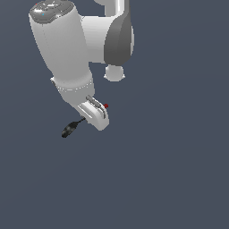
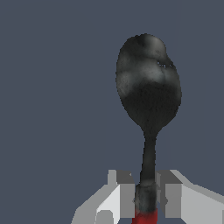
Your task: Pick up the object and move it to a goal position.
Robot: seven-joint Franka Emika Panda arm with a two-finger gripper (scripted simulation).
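Observation:
The object is a small spoon [image 2: 148, 92] with a glossy black bowl, a thin dark neck and a red handle end. In the wrist view my gripper [image 2: 146, 199] is shut on the spoon's handle just above the red end, and the bowl sticks out beyond the fingers [image 2: 127, 199]. In the exterior view the spoon [image 1: 69, 129] pokes out toward the exterior view's left from under my gripper [image 1: 96, 114], and a red tip shows on the other side. The white arm hides most of the handle there.
A plain dark blue-grey surface [image 1: 170, 179] fills both views. The arm's white links [image 1: 62, 44] occupy the upper part of the exterior view.

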